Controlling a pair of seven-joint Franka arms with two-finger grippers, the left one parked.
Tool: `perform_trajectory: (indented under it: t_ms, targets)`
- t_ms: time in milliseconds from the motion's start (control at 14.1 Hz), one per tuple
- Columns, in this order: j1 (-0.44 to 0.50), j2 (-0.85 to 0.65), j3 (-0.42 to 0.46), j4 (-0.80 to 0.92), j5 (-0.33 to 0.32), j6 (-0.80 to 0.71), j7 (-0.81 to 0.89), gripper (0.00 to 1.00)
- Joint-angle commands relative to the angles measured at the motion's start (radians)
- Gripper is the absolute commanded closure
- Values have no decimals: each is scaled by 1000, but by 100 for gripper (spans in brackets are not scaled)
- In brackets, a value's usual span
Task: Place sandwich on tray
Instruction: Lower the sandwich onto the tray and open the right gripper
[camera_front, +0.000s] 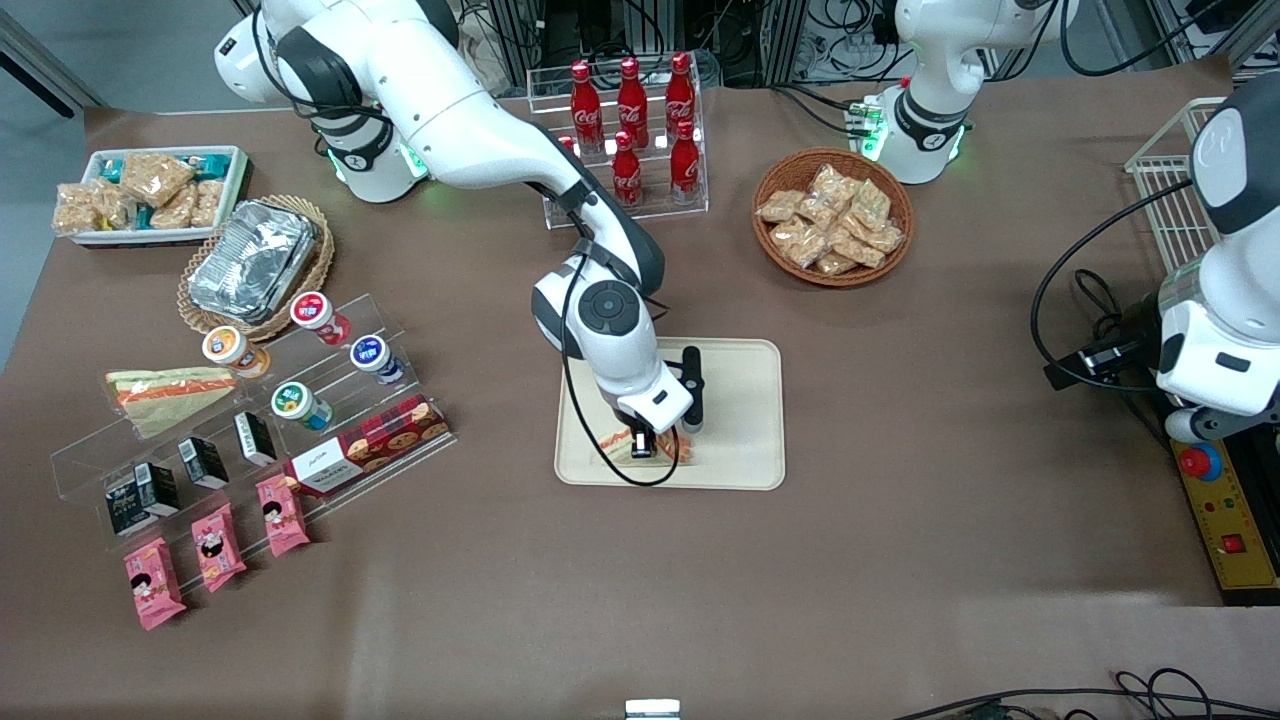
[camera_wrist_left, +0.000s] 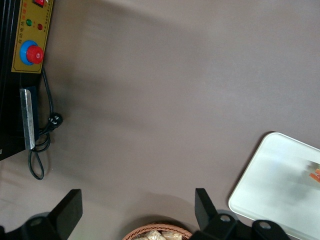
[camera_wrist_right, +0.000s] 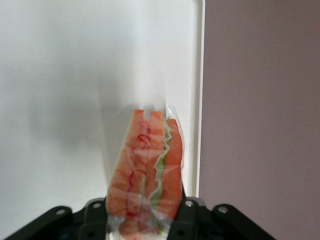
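My right gripper (camera_front: 650, 442) is letting go of the sandwich (camera_front: 662, 447), a small wrapped wedge with orange-red layers. The wedge is over the part of the cream tray (camera_front: 740, 400) nearest the front camera. In the right wrist view the sandwich (camera_wrist_right: 147, 167) stands between the two black fingers (camera_wrist_right: 187, 216), close to the tray's rim (camera_wrist_right: 201, 100). I cannot tell whether it touches the tray floor. The left wrist view shows a tray corner (camera_wrist_left: 272, 187) and a bit of orange (camera_wrist_left: 315, 175).
A longer wedge with a green band (camera_front: 165, 395) lies on a clear shelf of cups and cartons (camera_front: 290, 400). A cola rack (camera_front: 630, 130) and a snack basket (camera_front: 832, 215) stand farther from the front camera. A control box (camera_front: 1225, 520) sits at the parked arm's end.
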Motion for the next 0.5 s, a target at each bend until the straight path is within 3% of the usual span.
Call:
perform_trajectory:
  t_ms: [0,283,425]
  targets:
    - [-1,-19,1,14,0,2,18,1]
    - [-79,-150,-2,12,118,-140,16,1]
    - [-192,-221,-2,14,182,-258,18,1]
